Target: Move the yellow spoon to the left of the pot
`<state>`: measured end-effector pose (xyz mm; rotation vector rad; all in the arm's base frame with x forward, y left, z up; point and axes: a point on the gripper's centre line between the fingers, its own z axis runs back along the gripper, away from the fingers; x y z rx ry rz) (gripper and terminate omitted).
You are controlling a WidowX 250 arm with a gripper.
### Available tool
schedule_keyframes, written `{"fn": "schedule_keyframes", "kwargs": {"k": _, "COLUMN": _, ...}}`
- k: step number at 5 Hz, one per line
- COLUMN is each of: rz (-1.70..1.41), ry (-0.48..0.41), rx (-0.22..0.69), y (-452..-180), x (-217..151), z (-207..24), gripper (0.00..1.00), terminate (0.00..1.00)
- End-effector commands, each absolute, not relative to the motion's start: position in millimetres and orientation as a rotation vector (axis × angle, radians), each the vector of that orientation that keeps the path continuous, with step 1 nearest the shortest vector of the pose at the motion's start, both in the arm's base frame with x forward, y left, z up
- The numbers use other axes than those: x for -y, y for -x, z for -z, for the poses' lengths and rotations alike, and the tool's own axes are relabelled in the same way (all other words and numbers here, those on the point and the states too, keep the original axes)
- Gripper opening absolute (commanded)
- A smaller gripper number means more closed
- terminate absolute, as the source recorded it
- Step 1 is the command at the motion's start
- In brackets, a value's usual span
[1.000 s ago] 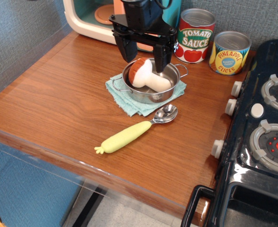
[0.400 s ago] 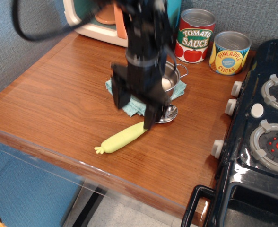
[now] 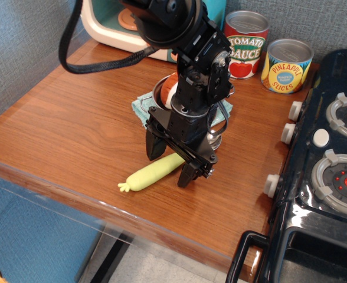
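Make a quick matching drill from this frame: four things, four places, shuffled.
1. yellow spoon
2. pot
3. tomato sauce can
4. tool

a. on the teal cloth, behind the arm
b. fingers either side of the spoon handle
c. back of counter, left of the pineapple can
d. lying near the counter's front edge

Pairs: 1-d, 2-a, 3-c, 4-b

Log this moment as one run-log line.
phase: reaching for spoon | tool: open, fingers either side of the spoon handle | spoon: flat on table, in front of pot | moved: not yet
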<state>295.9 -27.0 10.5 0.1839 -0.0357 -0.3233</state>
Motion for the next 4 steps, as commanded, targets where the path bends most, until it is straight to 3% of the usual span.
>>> {"fn": "schedule_keyframes", "kwargs": {"k": 1, "rz": 0.316, "ry": -0.165, "rx": 0.036, "y": -295, "x": 25, "z": -5, "gripper": 0.00, "terminate": 0.00}}
{"fn": "schedule_keyframes", "kwargs": {"k": 3, "rz": 0.330, "ry": -0.118, "rx": 0.058, "y": -287, "x": 27, "z": -17, "gripper": 0.00, "terminate": 0.00}}
{"fn": "schedule_keyframes", "kwargs": {"k": 4, "rz": 0.371, "ry": -0.038, "rx": 0.090, "y": -277, "x": 43, "z": -42, "gripper": 0.00, "terminate": 0.00}}
